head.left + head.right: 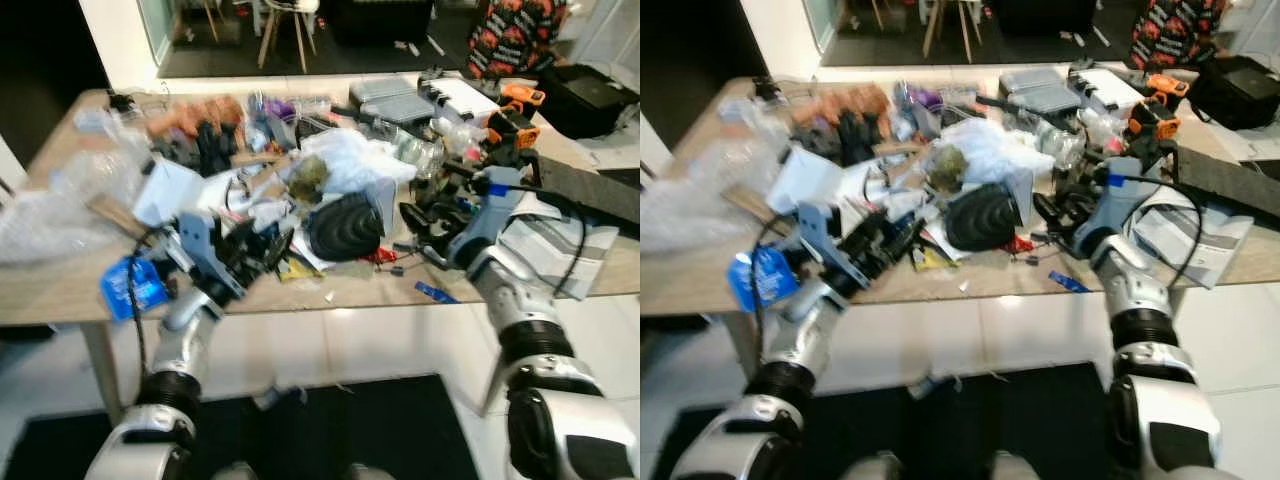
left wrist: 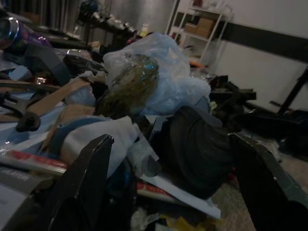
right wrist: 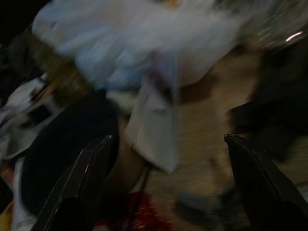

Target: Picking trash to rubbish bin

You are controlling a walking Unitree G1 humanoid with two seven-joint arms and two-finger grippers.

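1. We read no brand or label; print on the papers is too blurred.
2. Trash pile [image 1: 330, 190] sprawls across the middle of the desk [image 1: 60, 290], long axis running left to right.
3. On it we see a white plastic bag [image 1: 350, 160], a greenish crumpled wad [image 1: 310, 175] just left of the bag, and a black ribbed object [image 1: 345, 228] at the near side.
4. Left claw [image 1: 275, 248] is at the pile's near left edge, fingers spread wide, gripping nothing.
5. Right claw [image 1: 420, 222] is just right of the black ribbed object, fingers spread, empty.
6. Around: blue wrapper [image 1: 130, 285] near left edge, orange tool [image 1: 515, 120] far right, clear plastic [image 1: 70, 190] at left, printed papers [image 1: 555, 245] at right.
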